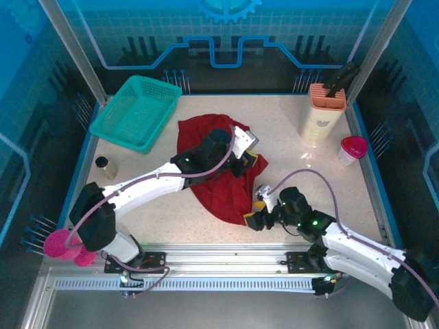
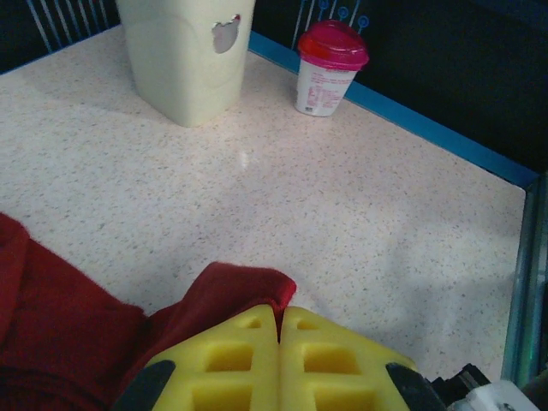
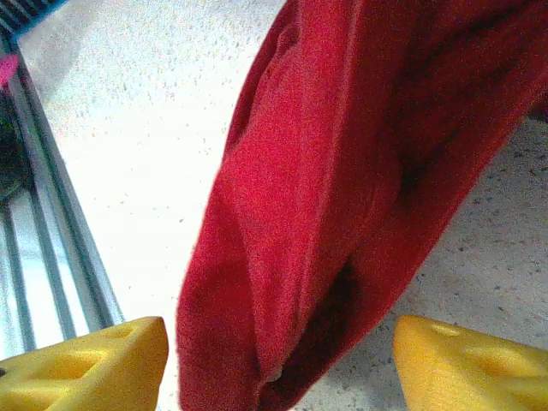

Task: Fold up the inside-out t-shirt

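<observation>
While left jaws pinch the t-shirt (image 1: 219,195), right jaws straddle it.

Speckled white table (image 1: 330,181) edged in blue. At far left, a teal mesh basket (image 1: 137,110), set at an angle. By the left edge, a small dark-capped jar (image 1: 105,166). At far right, a cream container (image 1: 321,118) topped by an orange holder (image 1: 327,97) with a dark tool (image 1: 341,77) in it. Just beside it, a white cup with a pink lid (image 1: 352,150). Off the near left corner, pink reels (image 1: 65,245).
</observation>
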Controlling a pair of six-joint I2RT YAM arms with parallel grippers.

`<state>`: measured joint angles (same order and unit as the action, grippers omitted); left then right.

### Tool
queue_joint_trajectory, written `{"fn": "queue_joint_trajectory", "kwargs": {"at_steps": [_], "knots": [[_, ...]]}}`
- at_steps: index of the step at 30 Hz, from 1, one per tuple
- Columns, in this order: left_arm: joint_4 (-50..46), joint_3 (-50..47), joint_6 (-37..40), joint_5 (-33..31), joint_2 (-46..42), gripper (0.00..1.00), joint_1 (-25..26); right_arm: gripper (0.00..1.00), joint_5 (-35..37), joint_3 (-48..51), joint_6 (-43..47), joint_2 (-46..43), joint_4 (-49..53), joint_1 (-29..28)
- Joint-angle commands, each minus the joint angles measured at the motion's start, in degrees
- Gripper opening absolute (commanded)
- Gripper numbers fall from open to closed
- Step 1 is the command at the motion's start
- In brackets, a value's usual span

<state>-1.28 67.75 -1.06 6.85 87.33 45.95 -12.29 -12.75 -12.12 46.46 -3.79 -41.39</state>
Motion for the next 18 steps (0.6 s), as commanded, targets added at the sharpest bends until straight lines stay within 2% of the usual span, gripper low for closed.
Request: {"fn": "queue_joint_trajectory", "kwargs": {"at_steps": [1,5,9,11,12,13,14,15,16,18], "knots": [[1.7,-3.3,-1.6,1.0,-7.0,0.0,-1.5,0.71,3.0,1.0,3.0,3.6,-12.1,-0.4],[1.8,-6.5,-3.2,0.9,-12.4,0.0,-3.7,0.72,-0.1,0.5,3.5,8.9,-19.1,-0.4],[1.8,-8.9,-4.2,0.5,-16.6,0.0,-5.0,0.74,-9.0,-1.9,6.9,18.2,-26.6,-1.6],[2.3,-9.8,-4.6,0.3,-17.9,0.0,-5.5,0.73,-8.6,-3.3,6.8,23.7,-31.7,-2.9],[2.0,-10.0,-4.6,0.3,-18.5,0.0,-5.7,0.63,-7.6,-4.1,6.2,26.8,-35.0,-3.4],[1.4,-10.1,-4.6,0.2,-19.1,0.0,-5.8,0.49,-6.7,-4.6,5.2,29.0,-37.4,-3.3],[0.6,-10.1,-4.2,-0.3,-19.9,0.0,-6.1,0.26,-5.6,-5.2,3.8,31.1,-39.9,-3.2],[-0.3,-10.0,-3.6,-1.3,-21.0,0.0,-6.5,0.09,-5.5,-5.6,3.8,32.0,-41.2,-3.0],[-1.0,-9.8,-3.3,-2.8,-21.9,0.0,-7.0,0.0,-5.1,-5.8,4.6,32.0,-41.3,-2.9],[-3.1,-8.3,-4.6,-7.1,-24.0,0.0,-9.2,0.0,-0.1,-6.3,6.9,29.1,-39.1,-2.5]]}}
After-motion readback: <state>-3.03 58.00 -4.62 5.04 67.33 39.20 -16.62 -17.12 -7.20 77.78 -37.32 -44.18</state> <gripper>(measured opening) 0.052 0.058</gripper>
